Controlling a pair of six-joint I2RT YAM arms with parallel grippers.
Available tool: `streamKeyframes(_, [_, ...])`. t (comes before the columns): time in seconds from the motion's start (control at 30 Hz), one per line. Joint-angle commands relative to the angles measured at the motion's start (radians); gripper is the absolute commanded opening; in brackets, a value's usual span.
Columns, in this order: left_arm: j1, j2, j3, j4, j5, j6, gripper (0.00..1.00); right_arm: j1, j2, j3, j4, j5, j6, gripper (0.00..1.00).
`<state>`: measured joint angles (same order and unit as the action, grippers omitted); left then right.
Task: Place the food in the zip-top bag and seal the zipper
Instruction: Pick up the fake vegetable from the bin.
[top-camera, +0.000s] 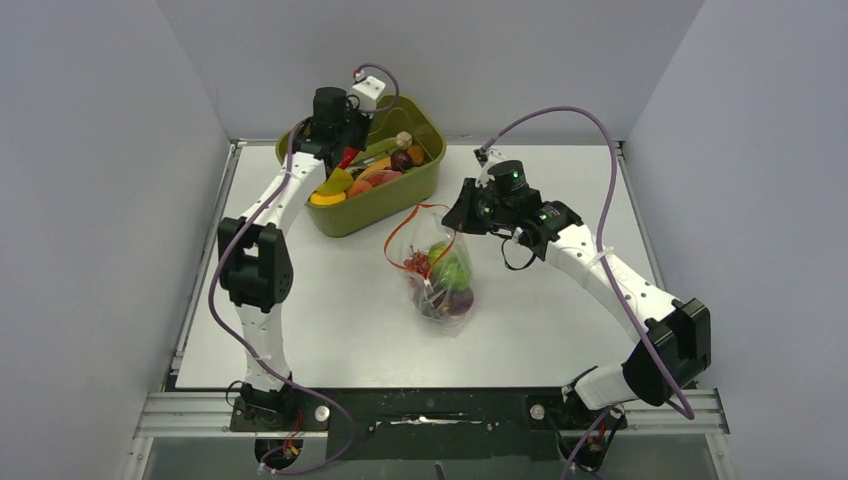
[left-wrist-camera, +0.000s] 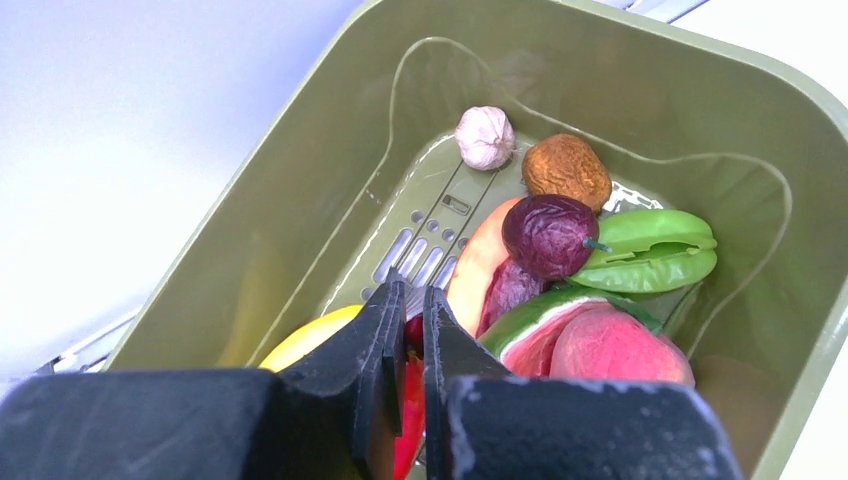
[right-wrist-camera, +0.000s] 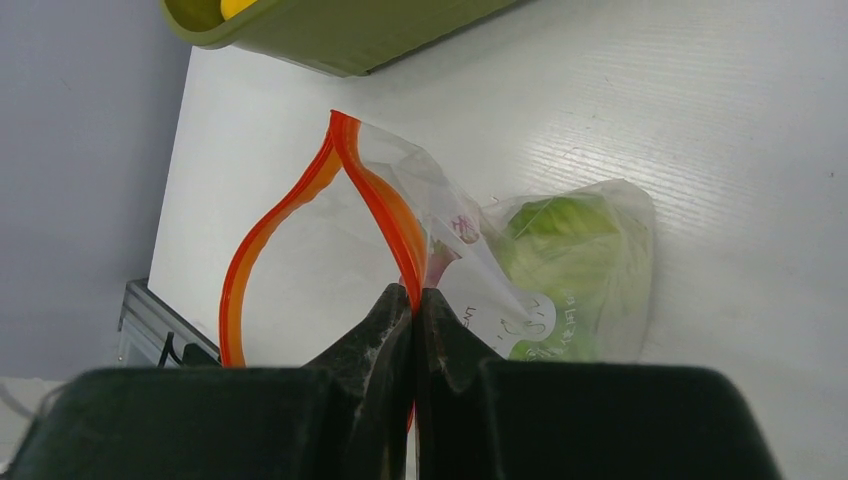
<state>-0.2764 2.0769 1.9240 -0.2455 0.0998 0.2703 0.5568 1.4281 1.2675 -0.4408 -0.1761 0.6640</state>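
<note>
The clear zip-top bag (top-camera: 440, 275) lies on the table with green, purple and red toy food inside; a green leafy piece (right-wrist-camera: 560, 260) shows through it. Its red-orange zipper (right-wrist-camera: 285, 215) gapes open in a loop. My right gripper (right-wrist-camera: 413, 300) is shut on one side of the zipper rim and holds it up. My left gripper (left-wrist-camera: 410, 320) is inside the olive-green tub (top-camera: 375, 190), shut on a red toy piece (left-wrist-camera: 412, 400). More food lies in the tub: a garlic bulb (left-wrist-camera: 485, 137), a brown piece (left-wrist-camera: 567, 170), a purple fruit (left-wrist-camera: 550, 233), green pea pods (left-wrist-camera: 650, 250), a yellow piece (left-wrist-camera: 305, 340).
The tub stands at the back of the table against the grey rear wall. Grey side walls close in left and right. The metal rail (top-camera: 430, 410) with the arm bases runs along the near edge.
</note>
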Motion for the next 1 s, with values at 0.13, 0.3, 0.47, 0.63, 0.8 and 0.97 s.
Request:
streamKeyframes(0.13, [-0.002,-0.207,-0.204,0.358,-0.026,-0.137,0.00,-0.004,-0.069,-0.021,0.083,0.014,0.035,0.00])
streamKeyframes(0.3, [-0.001,-0.278,-0.317,0.536,-0.076,-0.209,0.00,-0.003,-0.075,-0.018,0.093,0.014,0.045,0.00])
streamKeyframes(0.47, [0.001,-0.353,-0.436,0.703,-0.137,-0.231,0.00,0.000,-0.088,-0.025,0.094,0.013,0.054,0.00])
streamKeyframes(0.63, [0.007,-0.400,-0.447,0.666,-0.132,-0.271,0.00,0.005,-0.104,-0.047,0.099,0.023,0.065,0.00])
streamKeyframes(0.8, [0.007,-0.459,-0.509,0.696,-0.156,-0.313,0.00,0.012,-0.114,-0.057,0.098,0.029,0.079,0.00])
streamKeyframes(0.97, [0.007,-0.517,-0.572,0.744,-0.192,-0.335,0.00,0.028,-0.117,-0.061,0.103,0.041,0.094,0.00])
